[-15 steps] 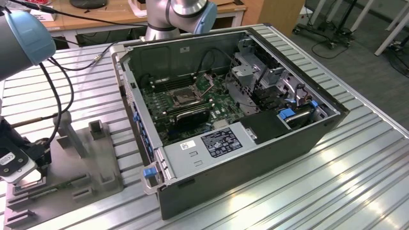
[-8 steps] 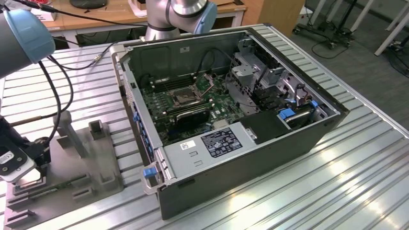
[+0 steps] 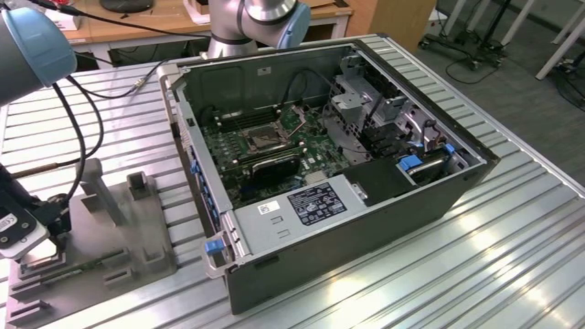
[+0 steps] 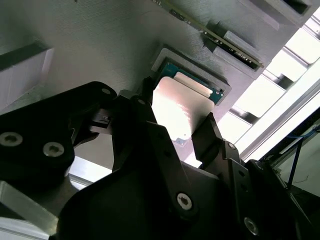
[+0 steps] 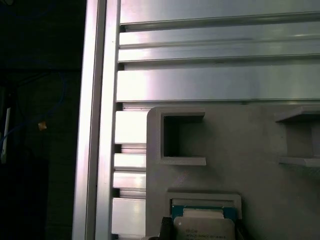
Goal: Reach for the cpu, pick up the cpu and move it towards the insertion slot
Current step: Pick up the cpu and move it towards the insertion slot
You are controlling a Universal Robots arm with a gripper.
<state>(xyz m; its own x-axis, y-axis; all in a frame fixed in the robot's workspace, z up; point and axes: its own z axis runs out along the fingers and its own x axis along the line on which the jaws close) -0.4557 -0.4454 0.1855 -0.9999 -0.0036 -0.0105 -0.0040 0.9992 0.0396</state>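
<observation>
Within grey tray [image 4: 120,45] recess, cpu [image 4: 176,111] flat, face up, end effector [image 4: 177,102] astride

tray posts [image 3: 101,188] and the case wall [image 3: 188,157] are standing between the gripper [image 3: 37,255] and the slot [image 3: 259,139]. the case [image 3: 366,226] is lying open on top, leaving room from above; cables [image 3: 292,86] are arching over the board [image 3: 316,140] beside the slot.

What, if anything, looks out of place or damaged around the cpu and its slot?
Nothing stands out. The cpu sits aligned with the grey tray's recess at the hand, and the insertion slot looks intact.
</observation>
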